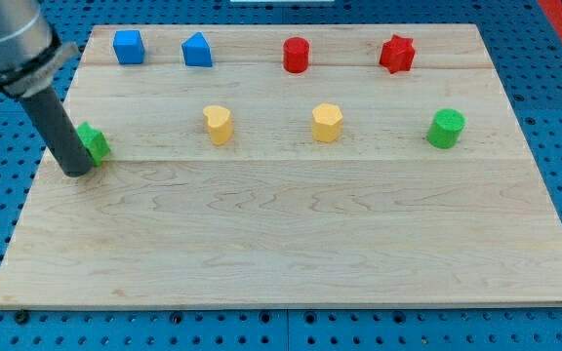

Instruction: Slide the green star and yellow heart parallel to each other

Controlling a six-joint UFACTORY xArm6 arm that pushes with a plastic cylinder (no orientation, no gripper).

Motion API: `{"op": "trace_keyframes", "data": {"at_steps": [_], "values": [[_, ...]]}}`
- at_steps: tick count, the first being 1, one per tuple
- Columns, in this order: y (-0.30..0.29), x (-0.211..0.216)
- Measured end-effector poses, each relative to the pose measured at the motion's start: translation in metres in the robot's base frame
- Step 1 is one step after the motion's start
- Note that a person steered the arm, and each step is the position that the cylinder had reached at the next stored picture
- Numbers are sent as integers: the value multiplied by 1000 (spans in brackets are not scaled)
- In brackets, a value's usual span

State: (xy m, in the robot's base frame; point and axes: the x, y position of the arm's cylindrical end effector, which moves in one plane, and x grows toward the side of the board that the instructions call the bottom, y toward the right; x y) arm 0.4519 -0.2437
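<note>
The green star [94,142] lies near the board's left edge, partly hidden by my rod. My tip [76,171] rests on the board just left of and below the star, touching or nearly touching it. The yellow heart [219,124] sits to the star's right, in the same row, well apart from the tip. A second yellow block, roughly hexagonal [327,122], lies further right in that row.
A blue cube [128,46] and a blue triangular block [197,50] sit at the top left. A red cylinder [296,55] and a red star [396,54] sit at the top right. A green cylinder [446,129] is at the right. The wooden board [291,244] lies on a blue perforated table.
</note>
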Motion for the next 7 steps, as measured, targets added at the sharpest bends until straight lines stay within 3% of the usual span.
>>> {"op": "trace_keyframes", "data": {"at_steps": [2,3,4,5,7], "values": [[32,-17],[40,36],[-12,27],[-9,-15],[45,-22]]}}
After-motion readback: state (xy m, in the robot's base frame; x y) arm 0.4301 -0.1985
